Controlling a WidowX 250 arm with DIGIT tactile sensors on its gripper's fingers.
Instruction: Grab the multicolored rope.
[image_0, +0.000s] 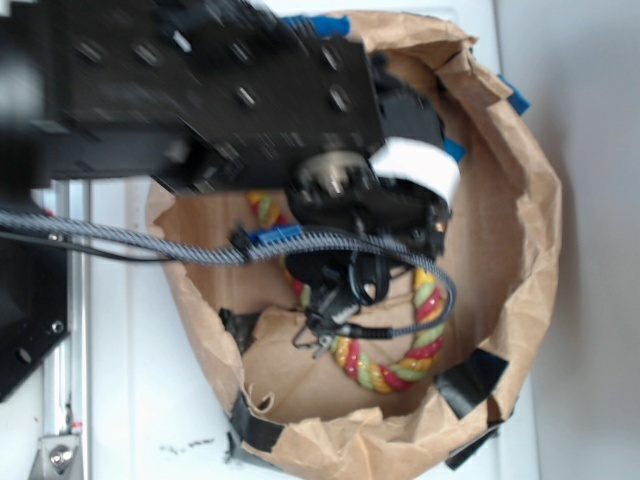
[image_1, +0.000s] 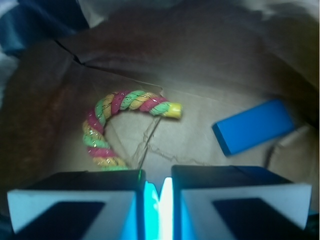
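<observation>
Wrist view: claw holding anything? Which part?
Nothing held. The claw is nearly shut with only a thin bare gap, and the multicolored rope lies curved on the paper bag floor beyond it.

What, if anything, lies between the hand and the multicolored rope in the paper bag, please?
Nothing visible does. The hand sits over the rope, whose near end runs under its fingers; the blue block lies off to the side.

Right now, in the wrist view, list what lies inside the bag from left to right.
Multicolored rope → blue block, both lying on the brown paper bag's floor.
</observation>
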